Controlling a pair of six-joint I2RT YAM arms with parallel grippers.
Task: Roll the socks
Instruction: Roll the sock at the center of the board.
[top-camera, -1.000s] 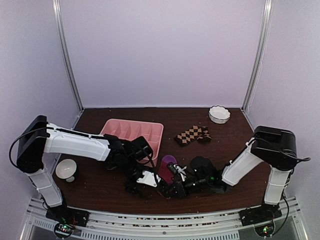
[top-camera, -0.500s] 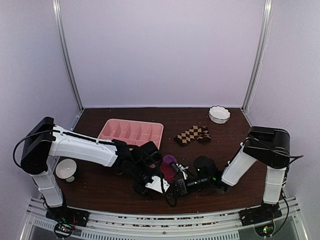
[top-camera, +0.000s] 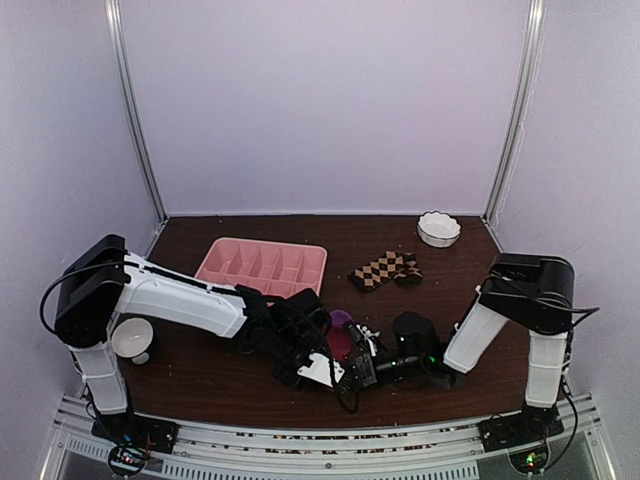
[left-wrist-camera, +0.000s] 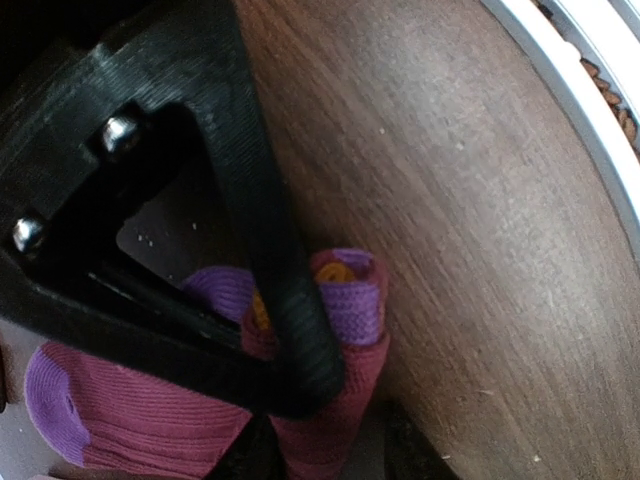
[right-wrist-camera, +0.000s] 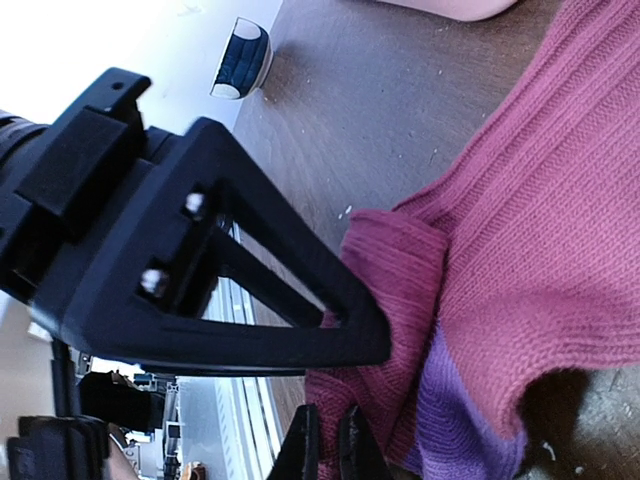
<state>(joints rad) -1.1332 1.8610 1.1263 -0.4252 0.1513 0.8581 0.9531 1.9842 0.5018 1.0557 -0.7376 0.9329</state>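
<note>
Two socks, neither rolled yet by the look of it.

Top external: pink sock sits low centre of the frame, bunched between left gripper and right gripper, which meet over it near the table's front edge. Too small here to read either set of jaws. Checkered sock lies flat and folded, right of centre, well apart from both grippers, just right of the pink tray. White dish sits upper right.

Left wrist: pink sock is at lower centre, its purple-and-orange cuff curled into a small coil, purple toe at lower left. Right gripper's finger lies across the coil and touches it. Both left fingertips show at the bottom edge, apart, with the sock between them, but I cannot tell whether the jaws are pinching.

Right wrist: pink sock fills the right side, ribbed knit with a purple band at the bottom, one edge folded over at centre. Left gripper's finger has its tip against that fold. The right jaws are pressed together; whether fabric is caught between them is unclear.

Progress, as a judgement: the pink roll is barely started at the cuff, with most of its length loose. The checkered sock looks untouched, so most of the task is left.
</note>
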